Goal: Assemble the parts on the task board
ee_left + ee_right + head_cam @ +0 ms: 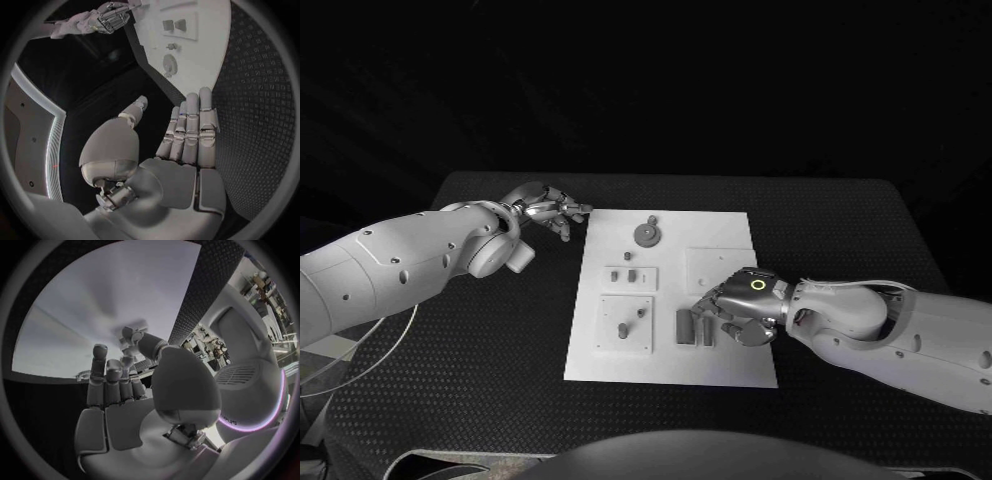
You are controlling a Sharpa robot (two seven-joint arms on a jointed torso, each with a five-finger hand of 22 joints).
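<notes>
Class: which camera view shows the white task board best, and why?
The head view: the whole task board lies in sight, with its parts and the right hand over it. The left wrist view shows one end of it, bent. The right wrist view shows a bare stretch.

Task board (733, 230) is plain white, and the parts on it, like the round one (648, 234) near its far edge, look grey. Table (473, 350) is black with a fine dotted grid texture. Both hands, left (548, 210) and right (740, 305), are silver on white arms; the right one has a small yellow-green glowing ring.
</notes>
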